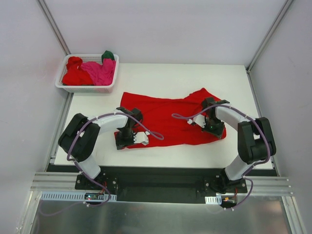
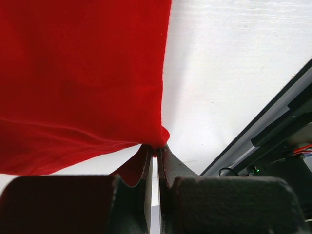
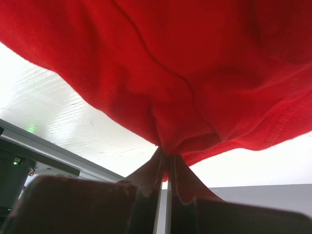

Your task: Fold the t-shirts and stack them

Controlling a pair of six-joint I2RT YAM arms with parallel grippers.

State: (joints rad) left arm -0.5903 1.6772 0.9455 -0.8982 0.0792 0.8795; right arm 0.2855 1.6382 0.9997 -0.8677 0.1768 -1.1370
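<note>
A bright red t-shirt [image 1: 165, 117] lies spread on the white table between my two arms. My left gripper [image 1: 127, 141] is shut on its near left corner; in the left wrist view the cloth [image 2: 83, 78] is pinched at the fingertips [image 2: 157, 149]. My right gripper [image 1: 213, 127] is shut on the shirt's near right edge; in the right wrist view the bunched red cloth [image 3: 185, 73] hangs from the pinch [image 3: 166, 157]. More shirts sit in the basket: red [image 1: 75, 73], magenta-pink [image 1: 100, 72] and dark green [image 1: 108, 55].
The white lattice basket [image 1: 87, 87] stands at the far left corner of the table [image 1: 170, 73]. A black rail [image 1: 161, 168] runs along the near edge, also showing in the left wrist view [image 2: 273, 126]. White walls enclose the sides.
</note>
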